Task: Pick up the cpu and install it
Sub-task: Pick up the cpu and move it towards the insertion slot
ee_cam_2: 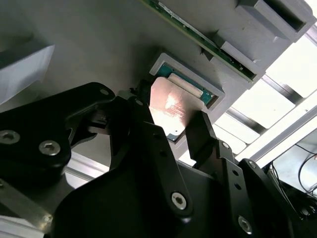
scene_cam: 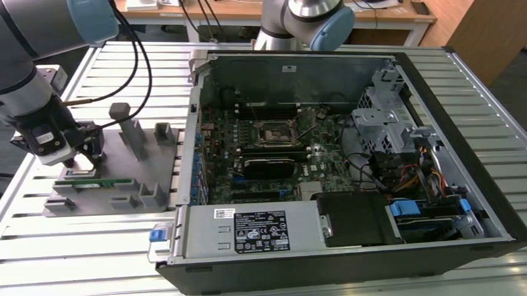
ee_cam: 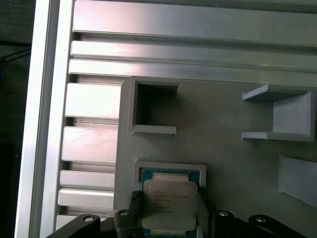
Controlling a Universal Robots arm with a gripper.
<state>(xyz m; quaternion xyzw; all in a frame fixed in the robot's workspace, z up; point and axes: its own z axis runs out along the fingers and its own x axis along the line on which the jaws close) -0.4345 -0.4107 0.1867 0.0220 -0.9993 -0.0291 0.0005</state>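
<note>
Closes the gripper point(ee_cam_2: 171, 119) on the cpu point(ee_cam_2: 168, 101). Presses one black finger point(ee_cam_2: 141, 124) against one edge of the chip and its partner against the opposite edge, as seen in both wrist views. Leaves the silvery metal top bare between them, with a pinkish glare across it in the second wrist view.

Holds the cpu point(ee_cam: 168, 198) low in a pale-rimmed pocket point(ee_cam: 171, 166), with a strip of the chip's green board showing just inside the rim. Cannot tell whether raised off the pocket floor or seated in it.

Around the pocket, a grey fixture plate point(ee_cam: 228, 163), with an empty square recess point(ee_cam: 153, 106) nearby and open-sided grey brackets point(ee_cam: 277, 116) further across.

In the exterior view, gripper point(scene_cam: 78, 161) down on that plate at the exterior view's left, hanging from a grey arm point(scene_cam: 33, 92) trailing black cables. Just beside the fingers, a long green memory stick point(scene_cam: 95, 183) standing on edge in the plate. Beyond it, upright grey posts point(scene_cam: 132, 132). Beneath everything, a slatted aluminium table point(scene_cam: 99, 246).

Well apart, toward the exterior view's right, an open computer case point(scene_cam: 346, 246) lying on its side. Inside it, the exposed motherboard point(scene_cam: 247, 142) with a black square-framed socket point(scene_cam: 272, 132) near its middle.
</note>
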